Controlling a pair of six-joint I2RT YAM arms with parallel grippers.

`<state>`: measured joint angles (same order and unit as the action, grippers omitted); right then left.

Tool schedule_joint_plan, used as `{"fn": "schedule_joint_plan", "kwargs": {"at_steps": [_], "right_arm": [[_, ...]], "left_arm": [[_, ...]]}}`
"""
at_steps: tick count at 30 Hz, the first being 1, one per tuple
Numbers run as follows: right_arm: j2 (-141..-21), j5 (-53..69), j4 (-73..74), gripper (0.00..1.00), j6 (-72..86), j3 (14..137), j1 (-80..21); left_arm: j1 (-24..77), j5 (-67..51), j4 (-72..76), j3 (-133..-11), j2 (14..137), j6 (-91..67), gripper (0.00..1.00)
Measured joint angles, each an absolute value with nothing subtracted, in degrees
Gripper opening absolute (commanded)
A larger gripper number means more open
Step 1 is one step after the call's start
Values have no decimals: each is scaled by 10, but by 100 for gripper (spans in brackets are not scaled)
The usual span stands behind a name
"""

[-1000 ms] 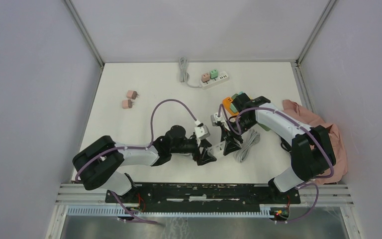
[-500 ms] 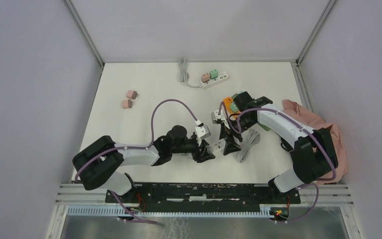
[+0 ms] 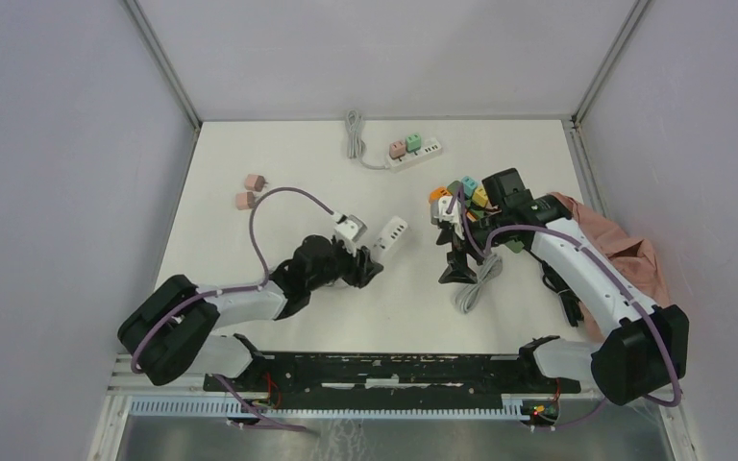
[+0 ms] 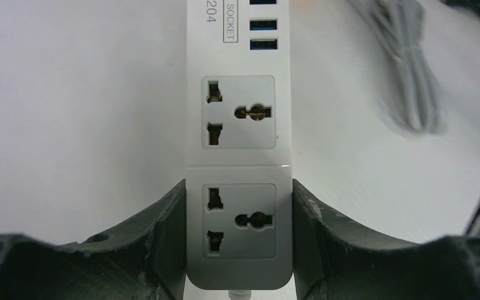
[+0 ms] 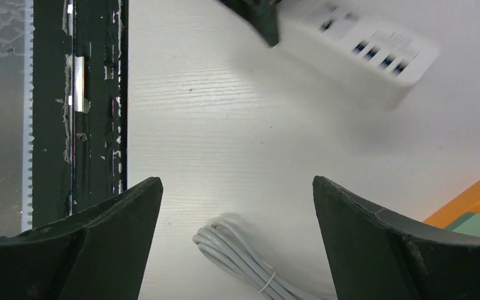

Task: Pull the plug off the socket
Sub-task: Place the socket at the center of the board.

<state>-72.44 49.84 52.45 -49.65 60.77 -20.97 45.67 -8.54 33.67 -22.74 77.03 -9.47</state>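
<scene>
Plug out of socket: both outlets bare, nearer one clamped between the fingers of left gripper, other just beyond the tips. Carried off leftward from right gripper, narrow at the socket a second ago, spread wide and empty now above cable coil, socket well beyond its fingertips. Probably dropped among coloured plugs just beside the right fingers, though cannot tell which one; pull judged done, with only letting go of socket left.
</scene>
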Motion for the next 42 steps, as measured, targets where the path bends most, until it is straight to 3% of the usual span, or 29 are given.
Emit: {"fn": "schedule_joint_plan", "kwargs": {"at_steps": [6, 10, 19, 28, 31, 34, 42], "right_arm": [[-724, 494, 523, 96, -495, 600, -209], [-724, 492, 523, 96, -495, 599, -209], [-724, 492, 523, 96, -495, 595, -209], [-724, 492, 523, 96, -495, 594, -209], [-724, 492, 523, 96, -495, 593, -209], [-724, 492, 523, 96, -495, 592, -209], [-724, 492, 523, 97, -495, 592, -208]], "left_arm": [[307, -46, 290, -269, 796, -179, 3], [267, 11, 243, -330, 836, -219, 3], [211, 169, 46, -579, 995, -271, 3], [149, 210, -96, -821, 1178, -298, 5], [134, 214, -126, -860, 1217, -309, 25], [123, 221, -150, -897, 1242, -318, 52], [87, 187, -214, -962, 1275, -358, 85]]}}
